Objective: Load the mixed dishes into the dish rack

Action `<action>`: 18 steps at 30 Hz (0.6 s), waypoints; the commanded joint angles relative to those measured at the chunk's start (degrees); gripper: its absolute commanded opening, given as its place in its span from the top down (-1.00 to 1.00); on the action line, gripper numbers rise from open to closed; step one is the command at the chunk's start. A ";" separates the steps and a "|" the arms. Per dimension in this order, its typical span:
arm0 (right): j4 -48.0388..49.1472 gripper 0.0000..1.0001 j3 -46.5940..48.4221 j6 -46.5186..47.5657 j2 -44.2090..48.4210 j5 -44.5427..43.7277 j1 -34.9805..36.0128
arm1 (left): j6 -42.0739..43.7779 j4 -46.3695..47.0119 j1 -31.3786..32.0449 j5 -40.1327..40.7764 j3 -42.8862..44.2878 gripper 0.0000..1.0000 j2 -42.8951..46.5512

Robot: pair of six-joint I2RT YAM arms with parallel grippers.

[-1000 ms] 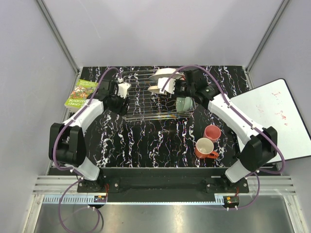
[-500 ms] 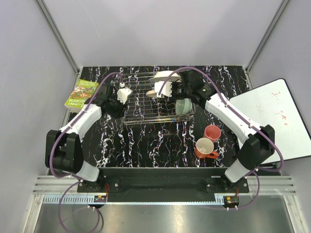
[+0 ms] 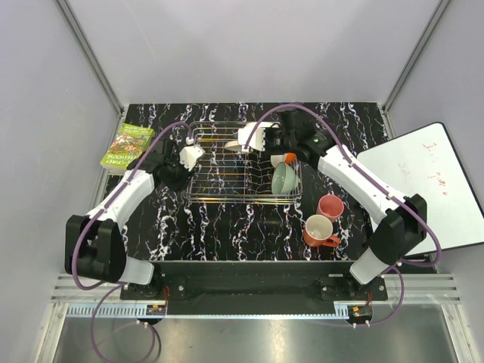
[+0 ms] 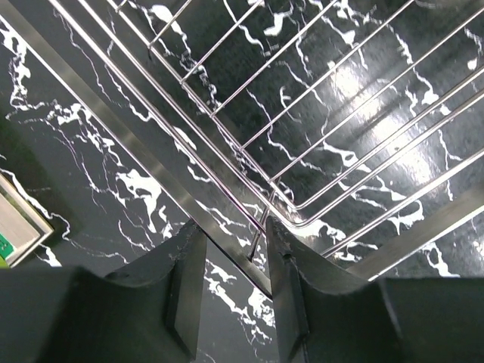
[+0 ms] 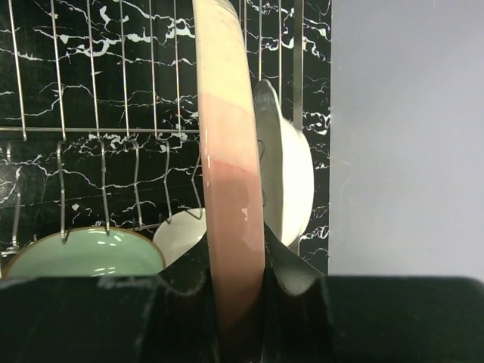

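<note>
The right hand (image 5: 236,261) is clamping the pink plate (image 5: 227,151) by its rim, holding it on edge at the far side of the dish rack (image 3: 227,178). The plate is just beside a white plate (image 5: 291,181) that is standing there. A green bowl (image 5: 83,253) is sitting in the rack's right end. The left hand (image 4: 234,283) is straddling a corner on the rack's left side, fingers apart. Whether they are pinching it, I cannot tell. A pink cup (image 3: 330,206) and an orange mug (image 3: 318,231) are standing on the counter (image 3: 227,227).
</note>
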State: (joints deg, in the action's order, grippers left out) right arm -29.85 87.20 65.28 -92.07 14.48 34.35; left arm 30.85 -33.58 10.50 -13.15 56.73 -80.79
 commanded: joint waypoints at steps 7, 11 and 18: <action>7.08 1.00 0.17 -3.14 2.77 0.37 1.68 | 0.97 -12.21 0.31 -0.56 0.57 -0.56 -2.00; 7.17 1.00 -2.46 -3.93 4.18 0.20 2.13 | -0.97 -12.29 0.13 -0.65 4.69 -0.87 -2.35; 7.17 1.00 -5.63 -4.19 5.67 -0.33 2.30 | -2.46 -11.95 -1.10 -0.92 10.76 -0.96 -3.84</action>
State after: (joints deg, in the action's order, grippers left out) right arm -26.98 81.95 62.50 -91.13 14.09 36.01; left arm 29.69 -45.41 10.35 -13.52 62.48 -84.09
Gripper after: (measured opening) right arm 0.231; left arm 0.974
